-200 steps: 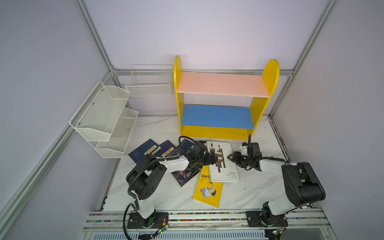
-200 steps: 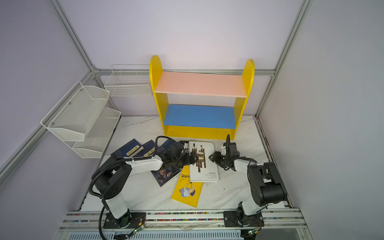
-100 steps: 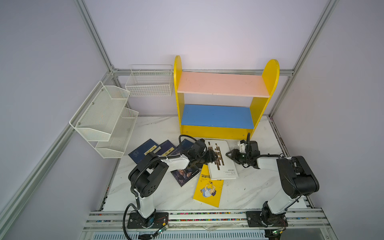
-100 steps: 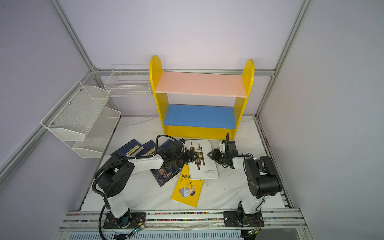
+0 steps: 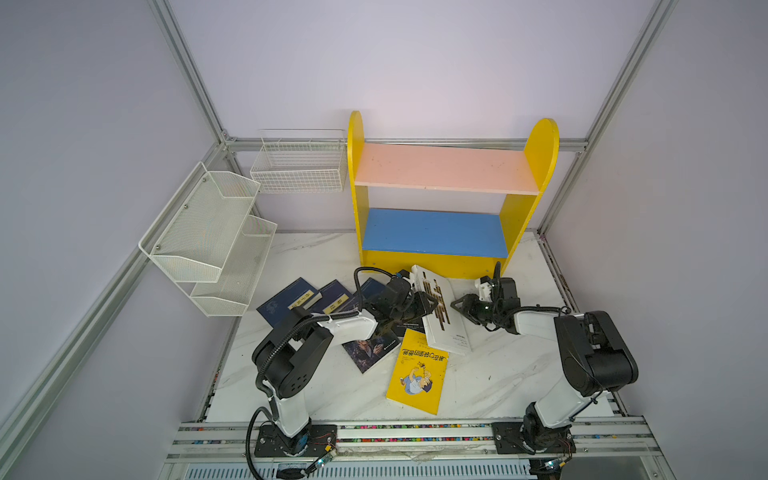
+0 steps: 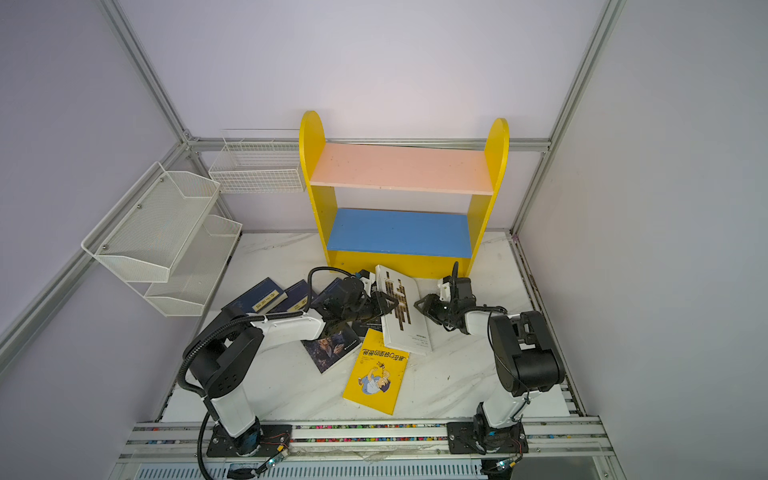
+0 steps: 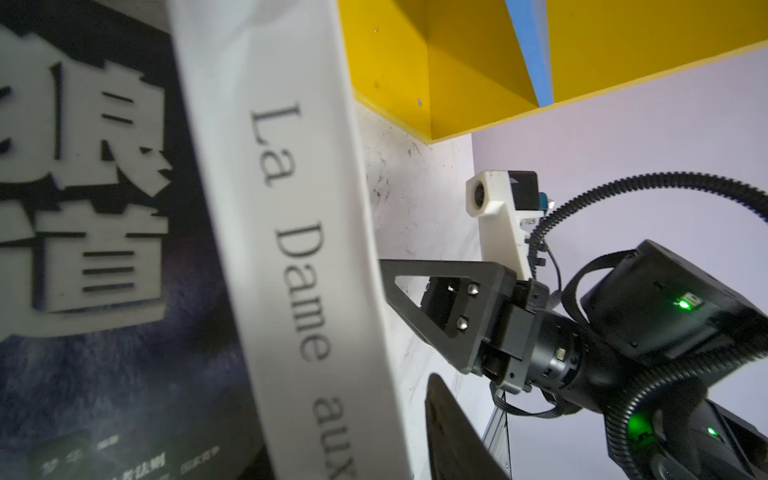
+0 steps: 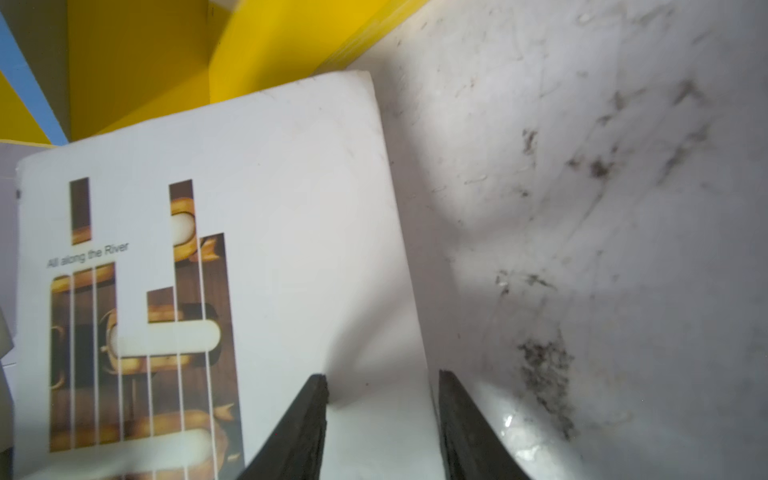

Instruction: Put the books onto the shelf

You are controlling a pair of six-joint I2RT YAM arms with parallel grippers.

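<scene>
1. The left gripper [image 5: 430, 304] narrows its jaws onto the spine edge of the white book [image 5: 444, 328].
2. The white book no longer lies flat: its spine edge tips up off the surface [image 5: 498, 374].
3. The right gripper [image 5: 457, 309] sits closer to the book's opposite edge.

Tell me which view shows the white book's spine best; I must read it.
Left wrist view: the white book shows its spine large, lettering readable. Right wrist view shows only the cover; both top views show it small.
</scene>
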